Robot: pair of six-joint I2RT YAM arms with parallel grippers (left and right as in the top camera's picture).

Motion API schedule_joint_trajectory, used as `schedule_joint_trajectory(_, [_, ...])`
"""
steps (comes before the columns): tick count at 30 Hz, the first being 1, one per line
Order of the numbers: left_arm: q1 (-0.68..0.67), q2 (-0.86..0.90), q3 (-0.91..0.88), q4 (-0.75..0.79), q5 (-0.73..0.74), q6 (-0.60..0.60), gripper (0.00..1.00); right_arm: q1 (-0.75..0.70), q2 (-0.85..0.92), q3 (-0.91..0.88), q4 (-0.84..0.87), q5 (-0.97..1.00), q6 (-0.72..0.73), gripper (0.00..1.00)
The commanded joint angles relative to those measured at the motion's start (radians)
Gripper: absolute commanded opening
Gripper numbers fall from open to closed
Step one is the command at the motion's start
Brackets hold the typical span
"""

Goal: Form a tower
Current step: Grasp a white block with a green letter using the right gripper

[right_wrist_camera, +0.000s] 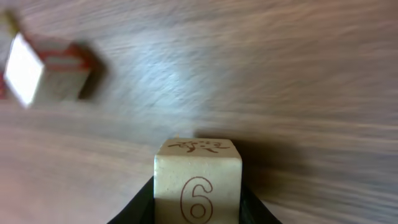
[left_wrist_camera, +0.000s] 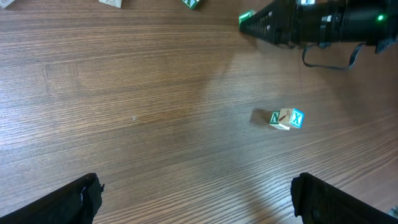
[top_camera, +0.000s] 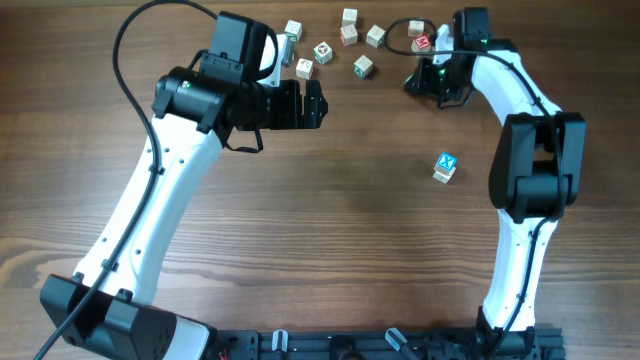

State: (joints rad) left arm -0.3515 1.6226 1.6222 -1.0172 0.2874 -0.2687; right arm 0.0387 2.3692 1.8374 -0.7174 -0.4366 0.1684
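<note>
Right hand (right_wrist_camera: 198,203): narrow, fingers pressed against both sides of a pale cube (right_wrist_camera: 198,182) that has a brown "6" on its near face and a brown drawing on top. This cube sits on the counter (top_camera: 330,220) right of centre near the far edge, at the right arm's fingertips. A red-marked cube (right_wrist_camera: 46,68) lies near it, up and to the left in the right wrist view, blurred; the two are apart.

Left hand (top_camera: 320,103): wide, nothing between the fingers. It hangs above bare wood, pointing toward the middle of the counter.

Tower (top_camera: 445,166): small stack with a blue-marked cube on top, standing alone on the right half of the counter, well apart from both hands. From the left wrist view it shows a blue "X" face and a green "N" face. Cube count not clear from either view.

Loose cubes (top_camera: 348,35): about nine scattered along the far edge, between the two hands. Some touch in pairs, and marks are red, green or brown where readable.

Black cable (top_camera: 400,30) loops over the far-right cubes
</note>
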Motion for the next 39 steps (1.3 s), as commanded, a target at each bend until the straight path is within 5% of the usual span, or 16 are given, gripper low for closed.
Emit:
schedule_joint_trajectory(1, [-0.004, 0.003, -0.003, 0.000, 0.015, -0.005, 1.00, 0.003, 0.001, -0.081, -0.017, -0.098, -0.050, 0.34])
schedule_joint_trajectory(6, [-0.004, 0.003, -0.003, 0.000, 0.015, -0.005, 1.00, -0.029, 0.001, -0.130, -0.020, -0.065, -0.029, 0.69])
schedule_joint_trajectory(11, [-0.004, 0.003, -0.003, 0.000, 0.015, -0.005, 1.00, -0.053, 0.002, -0.130, -0.020, 0.061, 0.084, 0.72])
schedule_joint_trajectory(18, [-0.004, 0.003, -0.003, 0.000, 0.015, -0.005, 1.00, -0.031, 0.000, 0.005, -0.079, 0.055, -0.023, 0.68])
schedule_joint_trajectory(19, [-0.004, 0.003, -0.003, 0.000, 0.015, -0.005, 1.00, -0.018, -0.001, 0.064, -0.111, 0.060, -0.097, 0.73])
schedule_joint_trajectory(21, [-0.004, 0.003, -0.003, 0.000, 0.015, -0.005, 1.00, 0.002, -0.001, 0.162, -0.160, 0.098, -0.214, 0.99])
schedule_joint_trajectory(26, [-0.004, 0.003, -0.003, 0.000, 0.015, -0.005, 1.00, 0.022, -0.011, 0.283, -0.160, 0.068, -0.493, 1.00])
schedule_joint_trajectory(29, [-0.004, 0.003, -0.003, 0.000, 0.015, -0.005, 1.00, 0.041, 0.000, 0.280, -0.286, 0.083, -0.880, 0.98])
schedule_joint_trajectory(39, [-0.004, 0.003, -0.003, 0.000, 0.015, -0.005, 1.00, 0.079, 0.065, 0.268, -0.294, 0.108, -1.032, 0.91])
